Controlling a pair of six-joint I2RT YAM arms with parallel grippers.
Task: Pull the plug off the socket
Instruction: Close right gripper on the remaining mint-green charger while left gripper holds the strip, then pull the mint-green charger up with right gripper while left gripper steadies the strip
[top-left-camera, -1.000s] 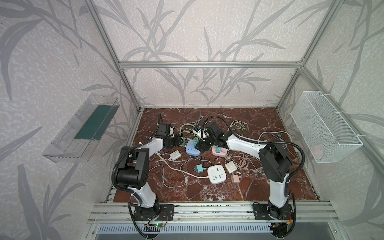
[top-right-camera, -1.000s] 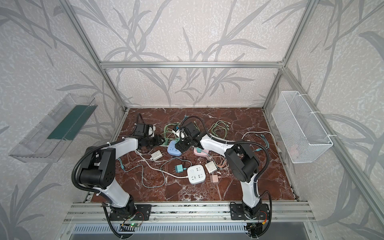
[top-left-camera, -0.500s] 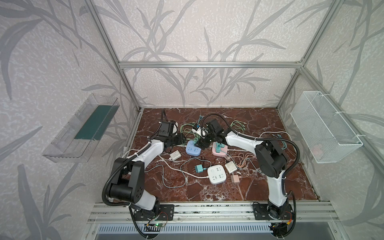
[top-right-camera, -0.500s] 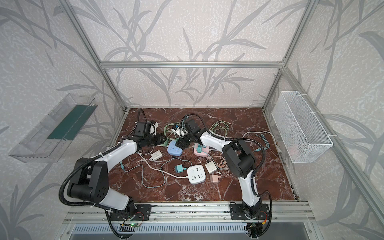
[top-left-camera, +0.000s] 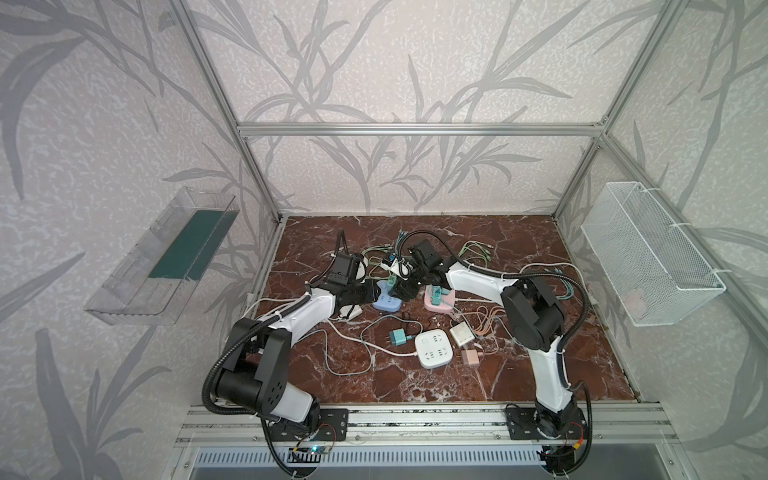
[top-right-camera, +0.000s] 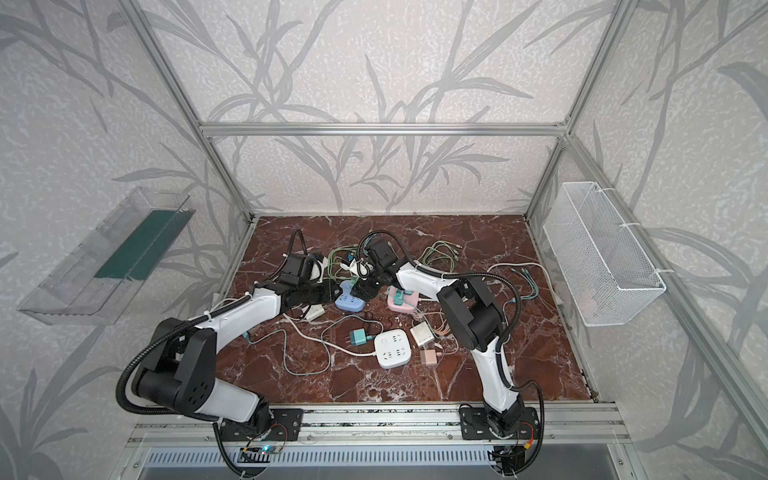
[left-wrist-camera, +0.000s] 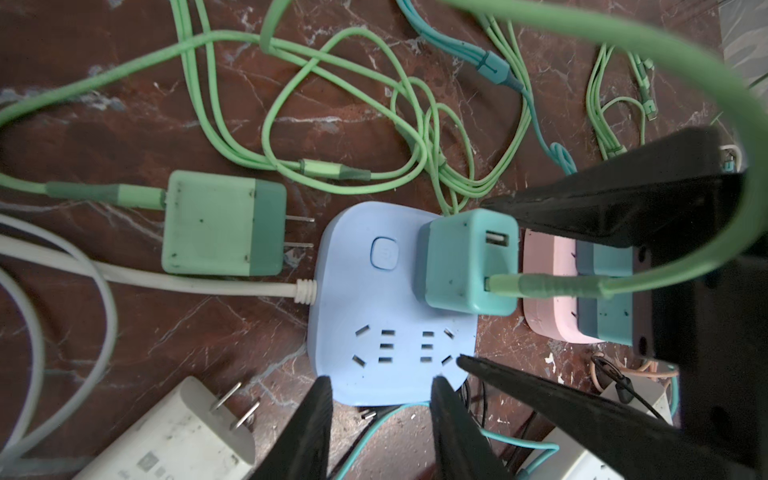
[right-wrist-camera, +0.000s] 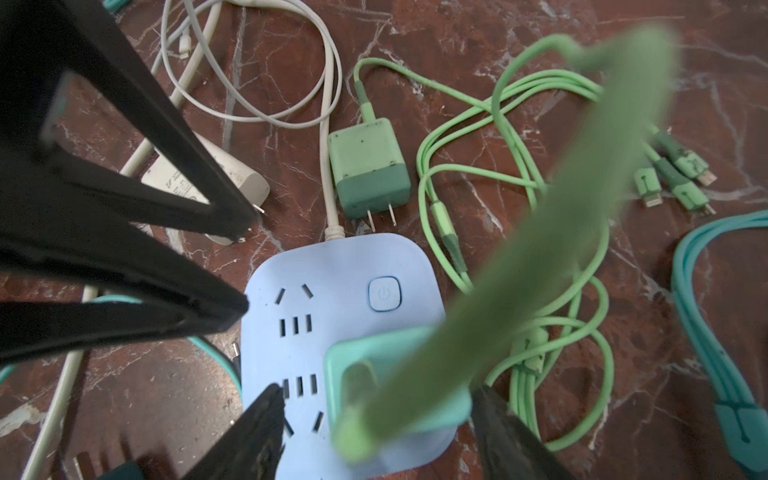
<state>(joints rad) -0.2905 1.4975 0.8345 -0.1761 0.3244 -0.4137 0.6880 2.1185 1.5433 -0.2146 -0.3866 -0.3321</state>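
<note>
A light-blue socket (left-wrist-camera: 386, 332) lies flat on the marble floor, seen in both top views (top-left-camera: 385, 302) (top-right-camera: 350, 302). A teal plug (left-wrist-camera: 465, 266) (right-wrist-camera: 395, 374) stands in it, with a green cable (left-wrist-camera: 552, 284) in its port. My right gripper (right-wrist-camera: 374, 388) (top-left-camera: 405, 291) is open and straddles the plug, with a gap on each side. My left gripper (left-wrist-camera: 380, 376) (top-left-camera: 372, 293) is open, its fingertips (left-wrist-camera: 322, 399) over the socket's near edge. Whether they touch it I cannot tell.
A pink socket (top-left-camera: 440, 302) with a teal plug lies just right of the blue one. A loose green charger (left-wrist-camera: 224, 228), a white charger (left-wrist-camera: 174, 436) and tangled green cables (left-wrist-camera: 353, 124) surround it. A white socket (top-left-camera: 434, 348) lies nearer. A wire basket (top-left-camera: 648, 253) hangs at right.
My left gripper has moved right, up to the blue socket's edge. My right gripper has come down around the teal plug.
</note>
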